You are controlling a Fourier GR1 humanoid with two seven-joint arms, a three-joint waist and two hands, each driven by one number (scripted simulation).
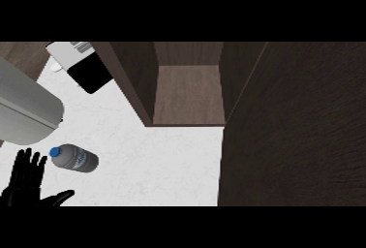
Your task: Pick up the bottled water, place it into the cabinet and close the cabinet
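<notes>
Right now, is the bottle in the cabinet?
No, the bottle lies on the counter by the left hand, outside the open cabinet.

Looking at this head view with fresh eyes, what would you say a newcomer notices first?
The tall dark brown wooden cabinet stands open at upper middle, showing a paler shelf, and its wide dark door fills the right side. On the white counter at lower left sits a small clear plastic water bottle with a blue cap, close beside the robot's black left hand, which rests open, fingers up.
</notes>
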